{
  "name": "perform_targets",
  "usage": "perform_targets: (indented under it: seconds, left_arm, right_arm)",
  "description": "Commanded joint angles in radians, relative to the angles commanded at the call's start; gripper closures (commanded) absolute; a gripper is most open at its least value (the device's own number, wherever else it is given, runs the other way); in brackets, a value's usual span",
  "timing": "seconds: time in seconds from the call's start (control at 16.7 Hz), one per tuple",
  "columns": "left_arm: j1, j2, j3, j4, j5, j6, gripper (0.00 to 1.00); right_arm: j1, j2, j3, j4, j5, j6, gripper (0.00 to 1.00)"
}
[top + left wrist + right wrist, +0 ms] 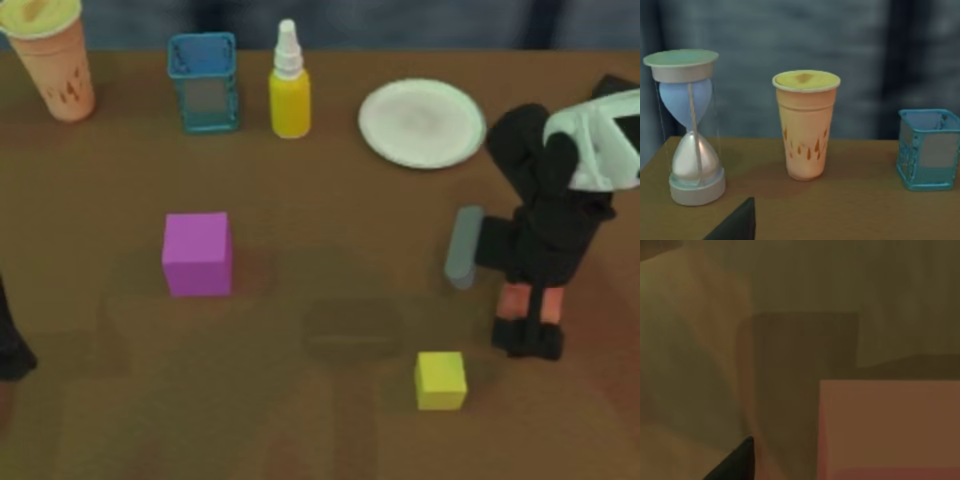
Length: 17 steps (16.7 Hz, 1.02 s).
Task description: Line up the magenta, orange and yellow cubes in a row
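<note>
The magenta cube (197,253) rests on the table left of centre. The small yellow cube (440,380) sits near the front, right of centre. Just right of the yellow one, the orange cube (516,298) shows as a salmon patch under my right arm, and it fills the near corner of the right wrist view (890,430). My right gripper (527,338) hangs open directly over it, one dark fingertip (742,460) standing clear of the cube's side. My left gripper (10,350) is parked open at the left edge; one fingertip (737,222) shows.
Along the back stand an orange paper cup (52,60), a blue mesh holder (205,82), a yellow squeeze bottle (289,88) and a white plate (421,122). An hourglass (690,130) stands beside the cup in the left wrist view.
</note>
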Motion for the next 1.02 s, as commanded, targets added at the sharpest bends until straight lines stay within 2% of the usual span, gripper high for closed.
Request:
perform_targets:
  seconds: [0.3, 1.02]
  left_arm:
    - [0.000, 0.000, 0.000, 0.000, 0.000, 0.000, 0.00]
    - [0.000, 0.000, 0.000, 0.000, 0.000, 0.000, 0.00]
  right_arm:
    - [0.000, 0.013, -0.016, 0.028, 0.000, 0.001, 0.00]
    - [0.000, 0.013, -0.016, 0.028, 0.000, 0.001, 0.90]
